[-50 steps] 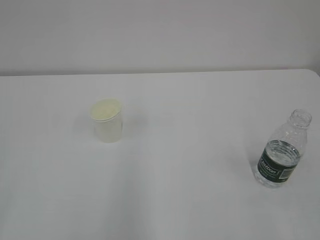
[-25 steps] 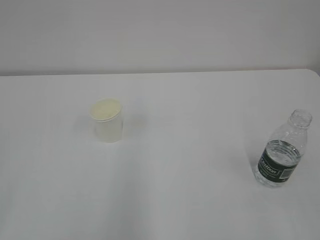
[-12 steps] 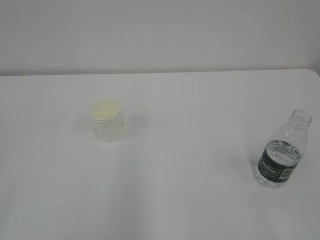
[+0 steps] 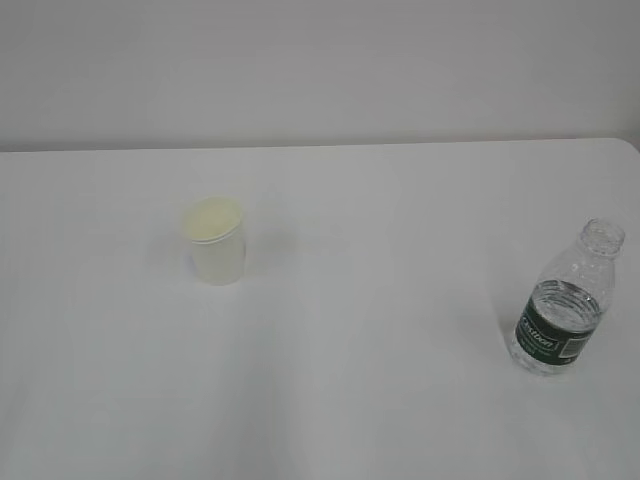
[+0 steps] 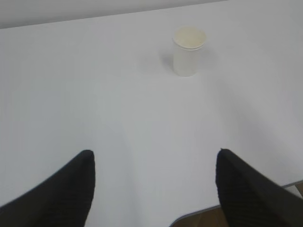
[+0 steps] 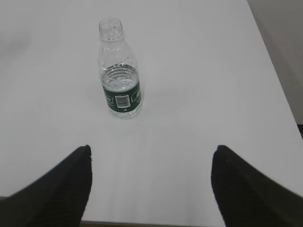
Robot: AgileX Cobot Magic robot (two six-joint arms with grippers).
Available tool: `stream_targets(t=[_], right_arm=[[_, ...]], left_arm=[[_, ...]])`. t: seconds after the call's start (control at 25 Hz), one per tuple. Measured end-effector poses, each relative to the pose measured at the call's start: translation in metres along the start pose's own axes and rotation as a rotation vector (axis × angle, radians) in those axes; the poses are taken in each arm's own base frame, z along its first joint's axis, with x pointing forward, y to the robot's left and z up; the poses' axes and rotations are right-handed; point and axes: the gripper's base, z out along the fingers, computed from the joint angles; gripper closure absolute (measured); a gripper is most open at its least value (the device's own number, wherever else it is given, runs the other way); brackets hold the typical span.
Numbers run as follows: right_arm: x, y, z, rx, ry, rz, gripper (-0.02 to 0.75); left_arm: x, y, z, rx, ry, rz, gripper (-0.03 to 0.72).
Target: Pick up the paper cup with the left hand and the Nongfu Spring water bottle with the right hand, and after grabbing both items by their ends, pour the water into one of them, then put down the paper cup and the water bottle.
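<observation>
You have one paper cup (image 4: 214,240) and one Nongfu Spring water bottle (image 4: 565,300) on one tabletop (image 4: 380,400), plus two pincers: left pincer (image 5: 154,189), right pincer (image 6: 150,187).

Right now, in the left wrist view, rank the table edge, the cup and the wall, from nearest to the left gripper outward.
From the left gripper:
1. The table edge, just below, by the right finger.
2. The cup, ahead, slightly right.
3. The wall, beyond the table.
</observation>
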Motion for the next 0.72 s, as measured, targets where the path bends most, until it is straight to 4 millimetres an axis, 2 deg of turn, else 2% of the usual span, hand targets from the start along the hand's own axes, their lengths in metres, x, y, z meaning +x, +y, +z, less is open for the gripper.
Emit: stream_targets(t=[0.4, 0.72], right_arm=[[-0.006, 0.002, -0.008, -0.032, -0.036, -0.001, 0.151], [-0.019, 0.005, -0.001, -0.058, -0.058, 0.003, 0.15]], left_arm=[[-0.003, -0.003, 0.003, 0.039, 0.009, -0.024, 0.121], [-0.022, 0.001, 0.022, 0.042, 0.017, -0.06, 0.121]])
